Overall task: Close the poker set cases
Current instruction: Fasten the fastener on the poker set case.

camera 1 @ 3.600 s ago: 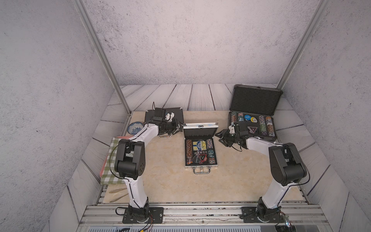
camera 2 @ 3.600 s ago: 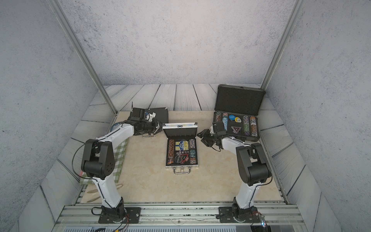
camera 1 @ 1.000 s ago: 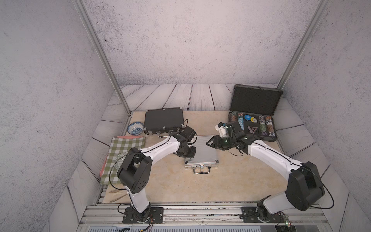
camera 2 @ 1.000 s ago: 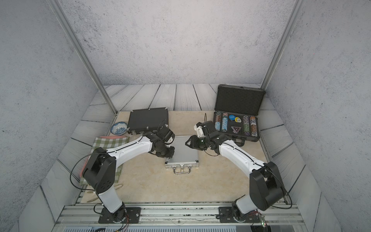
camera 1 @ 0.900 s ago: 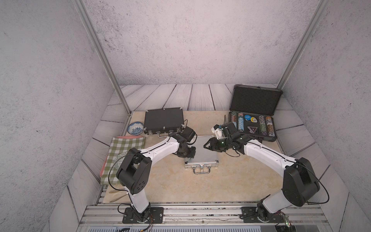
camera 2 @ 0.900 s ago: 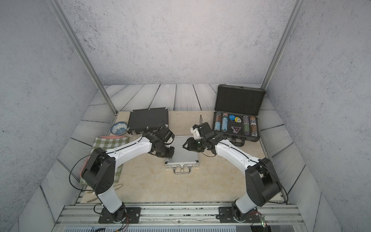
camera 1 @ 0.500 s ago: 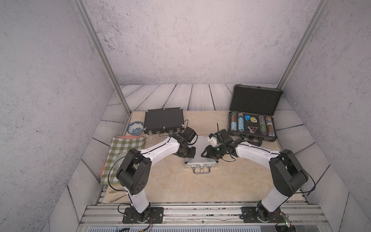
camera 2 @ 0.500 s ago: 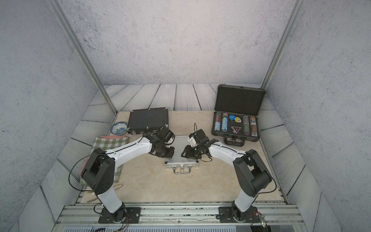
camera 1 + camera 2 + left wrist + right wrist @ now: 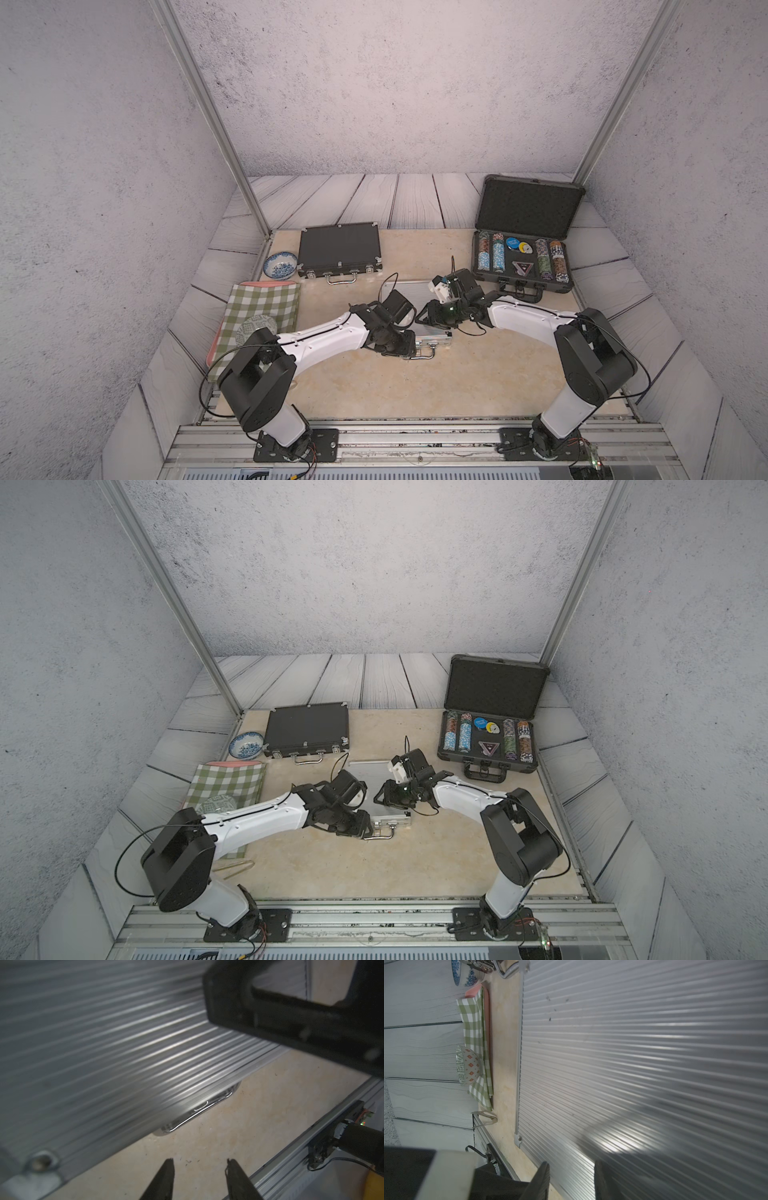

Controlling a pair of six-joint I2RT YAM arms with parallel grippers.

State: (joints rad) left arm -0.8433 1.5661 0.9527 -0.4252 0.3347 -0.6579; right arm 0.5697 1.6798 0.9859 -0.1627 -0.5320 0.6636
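Three poker set cases lie on the table. The black flat case (image 9: 338, 249) (image 9: 307, 729) is closed at the back left. In the middle the small silver ribbed case (image 9: 409, 286) (image 9: 370, 771) (image 9: 104, 1043) (image 9: 633, 1043) lies closed. The large dark case (image 9: 521, 266) (image 9: 486, 742) stands open at the back right, chips showing, lid (image 9: 528, 208) upright. My left gripper (image 9: 409, 347) (image 9: 200, 1161) is open and empty beside the silver case's front edge, near its handle (image 9: 199, 1109). My right gripper (image 9: 424, 320) (image 9: 571, 1163) hovers open over the silver lid.
A blue patterned bowl (image 9: 280, 265) sits left of the black case. A green checked cloth (image 9: 262, 307) carries a second bowl (image 9: 468, 1066) at the left edge. Wooden tongs (image 9: 237, 866) lie near the front rail (image 9: 415, 432).
The silver case's lid has come down shut. My left gripper has shifted to the case's front edge. My right arm has drawn in over the silver lid.
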